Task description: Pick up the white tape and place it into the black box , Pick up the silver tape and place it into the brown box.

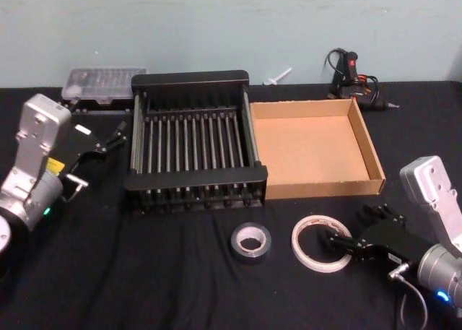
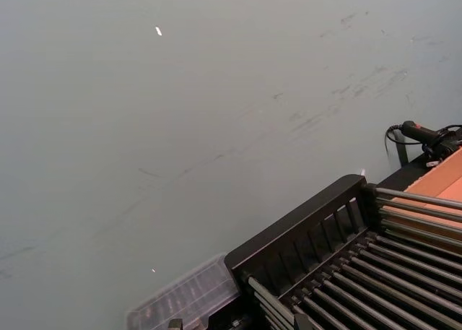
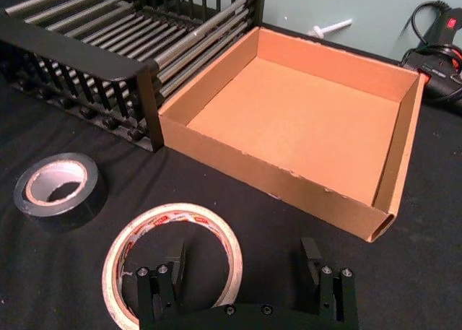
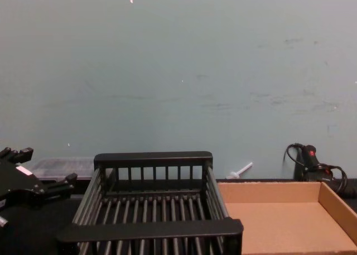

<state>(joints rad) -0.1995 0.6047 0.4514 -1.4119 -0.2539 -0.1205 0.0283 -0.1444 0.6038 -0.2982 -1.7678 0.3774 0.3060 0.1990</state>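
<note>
The white tape (image 1: pixel 305 251) lies flat on the black cloth in front of the brown box (image 1: pixel 364 139). My right gripper (image 1: pixel 357 232) is open at the ring's right side. In the right wrist view one finger (image 3: pixel 173 263) stands over the open centre of the white tape (image 3: pixel 177 213) and the other outside it. The silver tape (image 1: pixel 250 242) lies flat just left of the white ring, in front of the black box (image 1: pixel 195 180). The silver tape (image 3: pixel 83 209) is untouched. My left gripper (image 1: pixel 97 160) hangs open, left of the black box (image 4: pixel 153 228).
A clear plastic case (image 1: pixel 101 84) sits behind the crate's left corner. A black and red tool with cables (image 1: pixel 351 74) and a small white part (image 1: pixel 278 76) lie at the back by the wall. Both boxes hold nothing.
</note>
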